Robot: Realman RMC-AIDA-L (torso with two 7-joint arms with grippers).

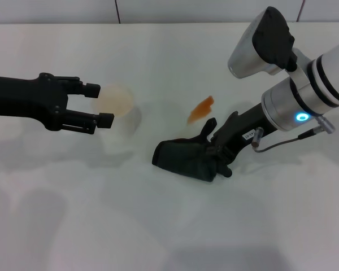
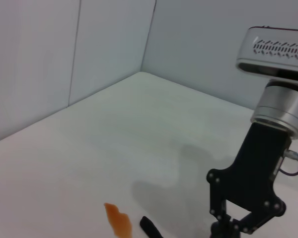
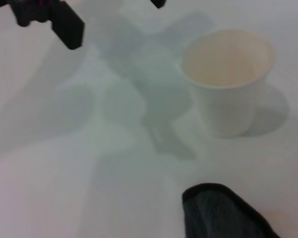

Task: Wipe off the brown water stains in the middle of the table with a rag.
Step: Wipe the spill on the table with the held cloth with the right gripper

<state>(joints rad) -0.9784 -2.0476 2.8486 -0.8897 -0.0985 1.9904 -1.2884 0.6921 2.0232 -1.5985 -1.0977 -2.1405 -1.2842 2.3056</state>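
Head view: right gripper (image 1: pixel 219 151) low on the white surface (image 1: pixel 169 226), jaws clenched on the near edge of the dark rag (image 1: pixel 183 157). Brown water stains (image 1: pixel 201 108) lie just beyond the jaws, apart from the rag. Left gripper (image 1: pixel 103 105) hovers with jaws spread, a white cup (image 1: pixel 117 116) right at its tips.

Left wrist view: stain (image 2: pixel 118 221) on the surface beside the right gripper.

Right wrist view: rag corner (image 3: pixel 223 213) nearest; cup (image 3: pixel 227 79) beyond it.
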